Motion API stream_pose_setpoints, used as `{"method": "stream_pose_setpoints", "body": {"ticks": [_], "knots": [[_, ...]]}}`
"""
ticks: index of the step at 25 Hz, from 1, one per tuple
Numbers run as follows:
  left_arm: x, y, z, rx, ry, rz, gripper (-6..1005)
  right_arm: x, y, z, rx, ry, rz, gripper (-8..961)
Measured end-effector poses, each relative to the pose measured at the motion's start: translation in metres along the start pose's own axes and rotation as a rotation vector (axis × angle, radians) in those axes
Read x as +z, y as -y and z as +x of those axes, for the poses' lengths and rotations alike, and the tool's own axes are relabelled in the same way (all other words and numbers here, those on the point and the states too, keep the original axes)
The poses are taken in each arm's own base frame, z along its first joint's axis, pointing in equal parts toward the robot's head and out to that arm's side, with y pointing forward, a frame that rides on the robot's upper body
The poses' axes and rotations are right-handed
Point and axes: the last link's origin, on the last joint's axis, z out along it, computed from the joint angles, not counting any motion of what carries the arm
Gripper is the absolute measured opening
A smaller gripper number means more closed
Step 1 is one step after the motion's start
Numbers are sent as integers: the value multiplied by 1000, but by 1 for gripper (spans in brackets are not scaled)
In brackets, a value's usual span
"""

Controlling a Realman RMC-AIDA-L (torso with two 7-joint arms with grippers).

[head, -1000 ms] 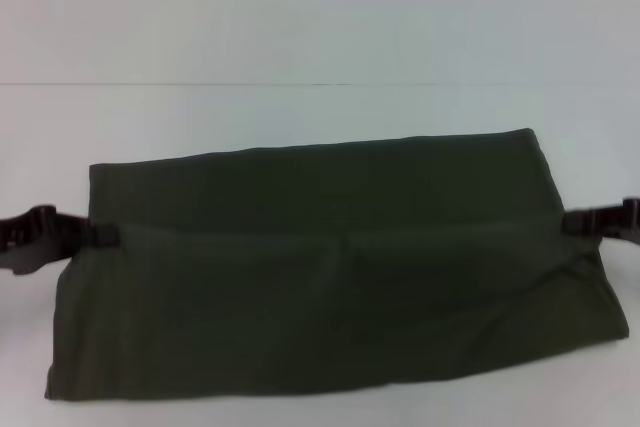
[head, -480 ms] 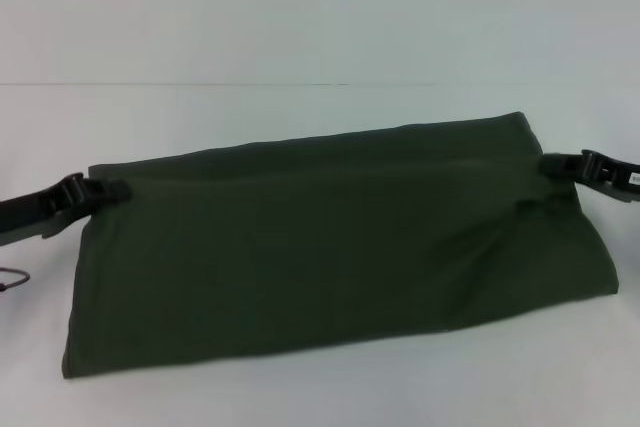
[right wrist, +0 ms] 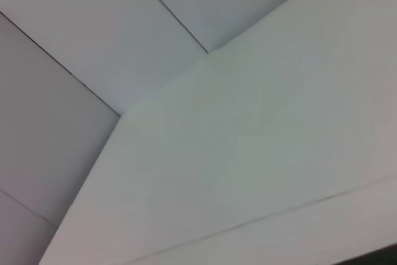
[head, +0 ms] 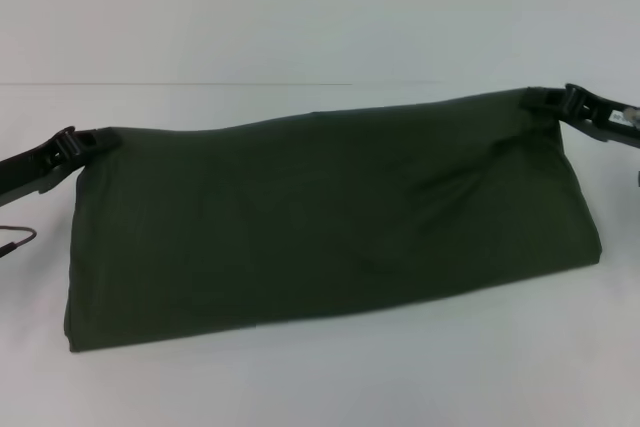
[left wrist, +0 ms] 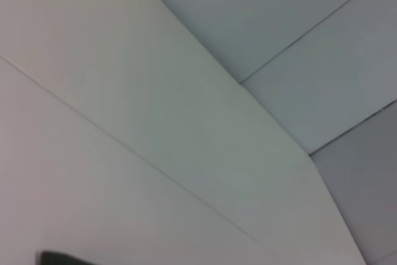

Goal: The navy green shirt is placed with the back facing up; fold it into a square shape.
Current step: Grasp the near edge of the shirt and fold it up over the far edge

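Folding in progress — left gripper (head: pixel 92 140) and right gripper (head: pixel 550 102) each pinch a far corner of the navy green shirt (head: pixel 330 222), carrying the lifted edge across; next, lay it flat and release.

White tabletop (head: pixel 320 387), pale wall (head: pixel 300 7) behind — seamed white panels (left wrist: pixel 298 41) meeting at corners, soft even light
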Motion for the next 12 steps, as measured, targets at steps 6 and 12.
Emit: {"method": "stream_pose_setpoints", "body": {"ticks": [6,12], "knots": [[15,-1,-4,31,-43,43,37,21,-7,1,1,11,42,147],[24,1,-11,51,-64,86,38,33,-7,8,-6,10,96,163]]}}
